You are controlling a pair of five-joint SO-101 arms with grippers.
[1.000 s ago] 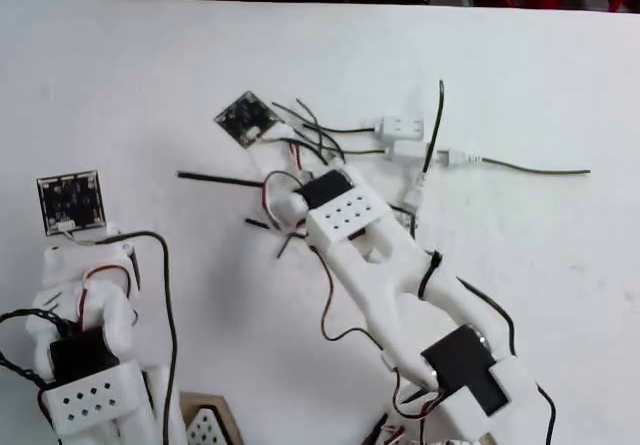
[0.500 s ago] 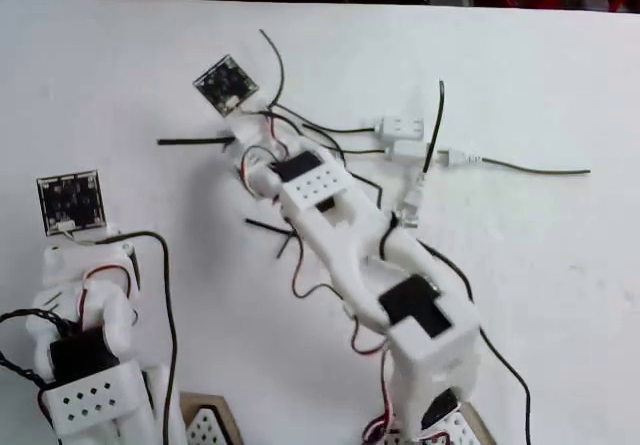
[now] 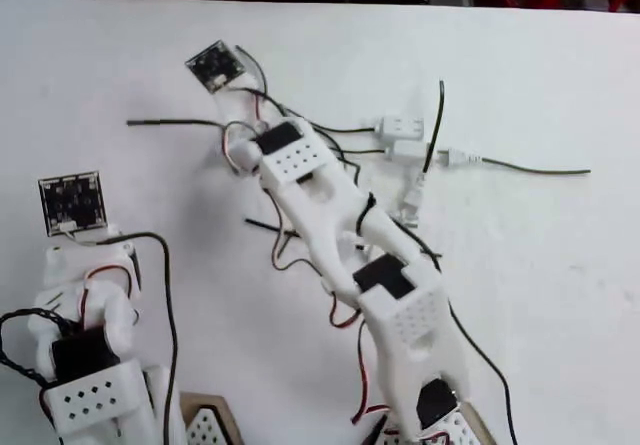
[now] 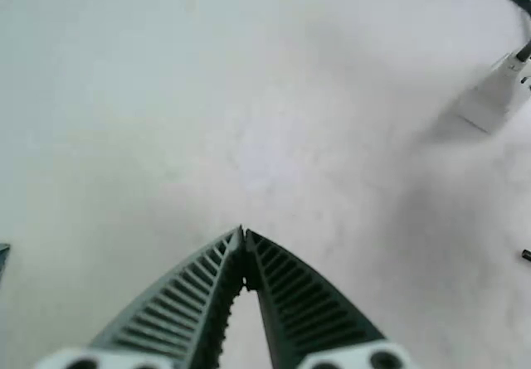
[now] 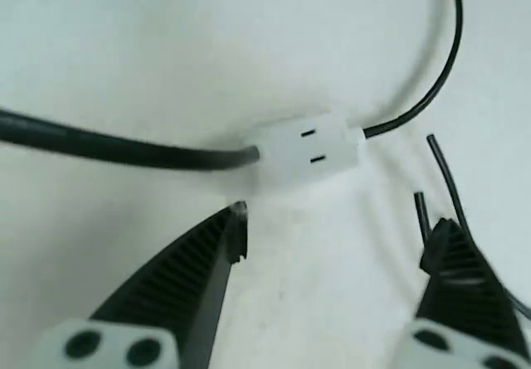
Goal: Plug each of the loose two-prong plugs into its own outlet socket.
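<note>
My right gripper [image 5: 340, 236] is open. A white two-slot outlet socket [image 5: 309, 147] lies on the table just beyond its fingertips, apart from both. A thick black cable [image 5: 124, 147] leaves one end of the socket and a thin black wire [image 5: 431, 87] the other. From above, the right arm [image 3: 320, 200] stretches diagonally toward the far left-centre, and the black cable [image 3: 170, 122] sticks out to its left. My left gripper [image 4: 243, 238] is shut on nothing above bare table, with a white plug [image 4: 498, 95] well away from it. The left arm [image 3: 85, 325] stands at the near left.
Right of the right arm lie a white socket block [image 3: 402, 125], a white plug [image 3: 408, 150] with a wire running right, and a smaller plug [image 3: 412, 200]. Loose black wires [image 3: 320, 130] tangle around the right arm's wrist. The white table [image 3: 540, 75] has free room far right.
The right arm has swung up and to the left across the table, and the thick black cable has shifted the same way. The left arm has not moved.
</note>
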